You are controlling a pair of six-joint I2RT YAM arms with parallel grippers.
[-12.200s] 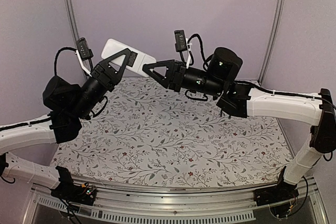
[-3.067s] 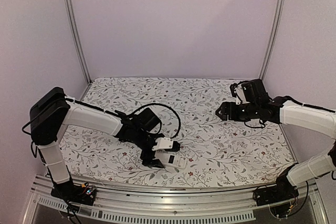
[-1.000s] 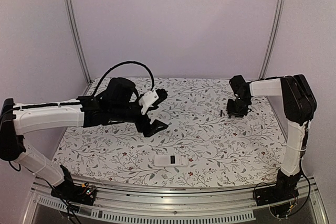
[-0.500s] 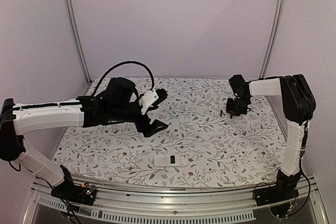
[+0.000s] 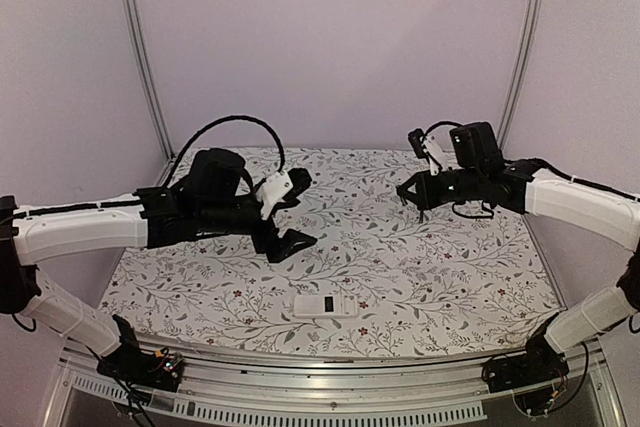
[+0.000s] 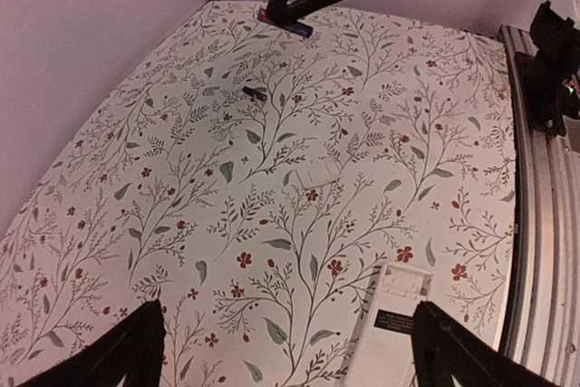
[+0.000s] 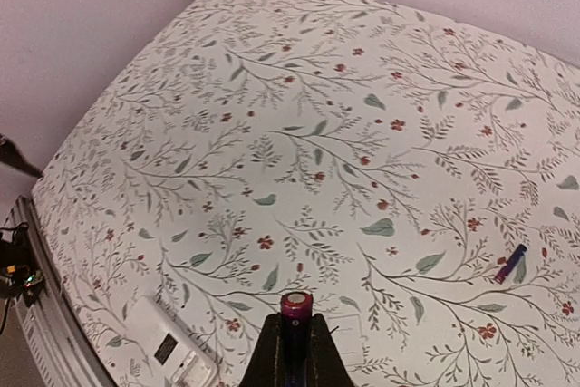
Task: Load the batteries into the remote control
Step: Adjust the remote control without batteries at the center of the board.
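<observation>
The remote control (image 5: 325, 305) lies near the table's front edge, white back up, with its battery bay open; it also shows in the left wrist view (image 6: 394, 314) and the right wrist view (image 7: 168, 346). My right gripper (image 5: 403, 194) (image 7: 295, 324) hangs above the right back of the table, shut on one of the batteries (image 7: 295, 305), a dark cylinder with a magenta end. That held battery (image 6: 288, 24) also shows in the left wrist view. A second battery (image 7: 510, 263) (image 6: 254, 92) lies loose on the cloth. My left gripper (image 5: 300, 212) (image 6: 288, 307) hovers open and empty above the table's left-middle.
A small white battery cover (image 6: 319, 174) (image 7: 349, 337) lies on the flowered cloth between the remote and the loose battery. The table's metal front rail (image 6: 535, 224) runs close by the remote. Pale walls close in the back and both sides.
My right gripper has shut on a battery, lifted it off the cloth and swung left, away from the right wall. The left arm has come down a long way.
</observation>
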